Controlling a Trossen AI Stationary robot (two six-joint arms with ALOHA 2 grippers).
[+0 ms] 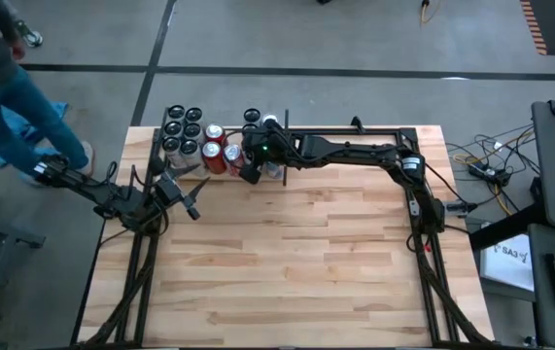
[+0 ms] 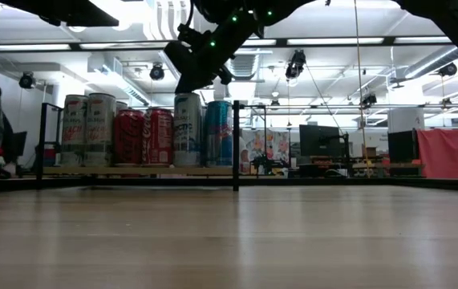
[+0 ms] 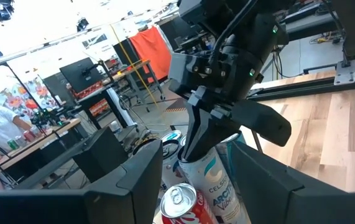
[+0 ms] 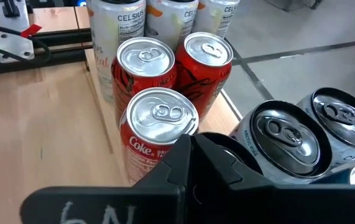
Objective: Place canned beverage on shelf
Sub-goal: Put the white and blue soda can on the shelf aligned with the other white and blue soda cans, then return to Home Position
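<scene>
Right gripper (image 1: 254, 167) hangs over the shelf (image 1: 221, 180) at the far left corner of the counter (image 1: 296, 262), fingers clenched together, nothing held between them. Its arm reaches from the counter's right edge, runs along the far edge, and bends down at the wrist so the gripper points down at the cans. In the low view the right gripper (image 2: 187, 74) tilts down just above the top of a pale tall can (image 2: 187, 130) standing on the shelf (image 2: 132, 170); whether it touches the lid cannot be told.

Cans on the shelf stand upright: two red cola cans (image 2: 142, 137) side by side, white tall cans (image 2: 87, 130) to their left, a blue can (image 2: 217, 133) just right of the pale tall can. The right wrist view shows three red can tops (image 4: 161, 112) packed close, silver-topped cans (image 4: 285, 138) beside them.

Left gripper (image 1: 185, 194) sits near the shelf's near edge, fingers partly apart, holding nothing; its arm comes in low from the counter's left edge. Its wrist view looks at the right gripper (image 3: 196, 140) over a Celsius can (image 3: 217, 186).

A person (image 1: 5, 87) stands beyond the counter's left far corner.
</scene>
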